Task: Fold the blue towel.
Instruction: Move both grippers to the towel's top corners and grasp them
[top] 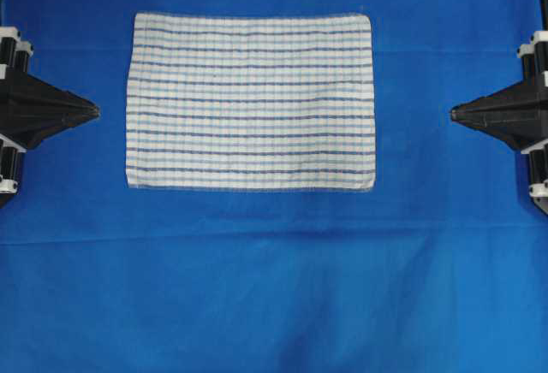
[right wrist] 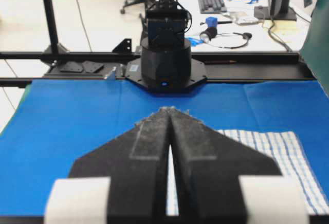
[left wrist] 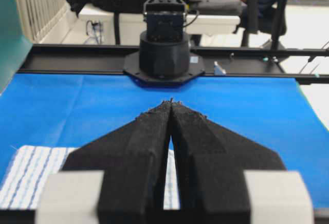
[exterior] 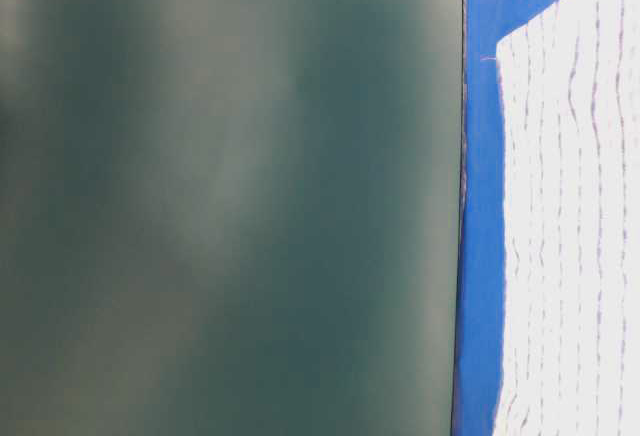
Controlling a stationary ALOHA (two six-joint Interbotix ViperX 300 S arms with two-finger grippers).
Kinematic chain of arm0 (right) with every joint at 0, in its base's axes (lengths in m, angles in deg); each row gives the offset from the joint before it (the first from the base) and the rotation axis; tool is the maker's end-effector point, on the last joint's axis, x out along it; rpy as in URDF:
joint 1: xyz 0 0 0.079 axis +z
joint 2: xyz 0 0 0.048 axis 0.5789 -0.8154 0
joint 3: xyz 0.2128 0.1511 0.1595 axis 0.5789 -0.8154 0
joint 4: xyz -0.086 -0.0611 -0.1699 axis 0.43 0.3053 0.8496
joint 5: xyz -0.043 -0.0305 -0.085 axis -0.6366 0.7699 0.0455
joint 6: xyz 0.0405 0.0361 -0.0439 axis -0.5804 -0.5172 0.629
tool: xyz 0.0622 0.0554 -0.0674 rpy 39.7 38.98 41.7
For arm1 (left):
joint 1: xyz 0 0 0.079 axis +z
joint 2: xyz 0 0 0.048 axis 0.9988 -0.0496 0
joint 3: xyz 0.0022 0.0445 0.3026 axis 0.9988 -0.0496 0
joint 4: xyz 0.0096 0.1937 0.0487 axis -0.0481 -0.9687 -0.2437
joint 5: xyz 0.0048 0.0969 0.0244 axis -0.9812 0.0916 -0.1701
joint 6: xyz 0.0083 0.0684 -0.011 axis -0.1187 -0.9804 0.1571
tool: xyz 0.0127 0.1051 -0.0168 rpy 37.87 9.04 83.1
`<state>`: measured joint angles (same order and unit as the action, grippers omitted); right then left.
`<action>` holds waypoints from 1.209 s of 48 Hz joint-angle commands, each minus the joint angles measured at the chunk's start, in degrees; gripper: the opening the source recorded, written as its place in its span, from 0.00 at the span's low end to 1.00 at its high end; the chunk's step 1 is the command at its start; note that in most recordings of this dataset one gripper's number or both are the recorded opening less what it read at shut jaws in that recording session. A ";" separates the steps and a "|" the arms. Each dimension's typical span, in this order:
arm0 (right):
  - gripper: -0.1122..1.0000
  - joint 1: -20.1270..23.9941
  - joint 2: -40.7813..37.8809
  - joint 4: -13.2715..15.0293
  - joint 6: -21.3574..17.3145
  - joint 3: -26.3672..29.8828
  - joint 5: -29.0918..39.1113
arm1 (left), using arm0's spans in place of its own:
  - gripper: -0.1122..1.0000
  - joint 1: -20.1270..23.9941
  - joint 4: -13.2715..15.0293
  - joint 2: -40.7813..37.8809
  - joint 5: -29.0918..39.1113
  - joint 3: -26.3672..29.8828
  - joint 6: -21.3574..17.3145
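The blue towel (top: 250, 101), a white woven cloth with thin blue stripes, lies flat and unfolded on the plain blue cloth in the overhead view. It also shows in the table-level view (exterior: 570, 226), in the left wrist view (left wrist: 28, 175) and in the right wrist view (right wrist: 277, 152). My left gripper (top: 94, 112) is shut and empty, hovering just left of the towel's left edge. My right gripper (top: 454, 114) is shut and empty, well to the right of the towel's right edge. In both wrist views the tips meet (left wrist: 170, 103) (right wrist: 169, 110), with nothing between them.
The plain solid-blue cloth (top: 274, 279) covers the whole table, with soft wrinkles near the front. The opposite arm's base stands at the far edge in each wrist view (left wrist: 164, 54) (right wrist: 165, 59). A dark green panel (exterior: 230, 196) fills most of the table-level view.
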<state>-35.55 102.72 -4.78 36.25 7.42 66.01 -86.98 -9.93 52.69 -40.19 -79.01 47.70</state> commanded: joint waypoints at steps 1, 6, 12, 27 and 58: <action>0.10 -0.09 -0.79 0.09 0.70 1.23 -0.26 | 0.10 -0.09 0.97 -0.97 0.26 0.44 0.00; 0.10 -0.62 -2.11 0.09 0.62 2.11 0.53 | 0.10 0.26 1.14 -1.41 0.70 0.35 -0.18; 0.10 -3.43 -4.66 0.09 0.26 3.25 0.70 | 0.10 3.08 1.14 -2.90 0.79 0.00 0.26; 0.10 -14.06 -14.94 -0.09 -0.53 4.39 0.44 | 0.10 14.50 1.32 -10.11 0.62 -0.26 1.05; 0.62 -33.40 -49.83 1.93 0.09 15.47 0.26 | 0.91 36.04 1.58 -42.36 -7.03 3.16 0.88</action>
<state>-67.72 55.25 -3.28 36.34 20.69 66.89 -52.18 -8.34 14.10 -45.29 -77.52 48.75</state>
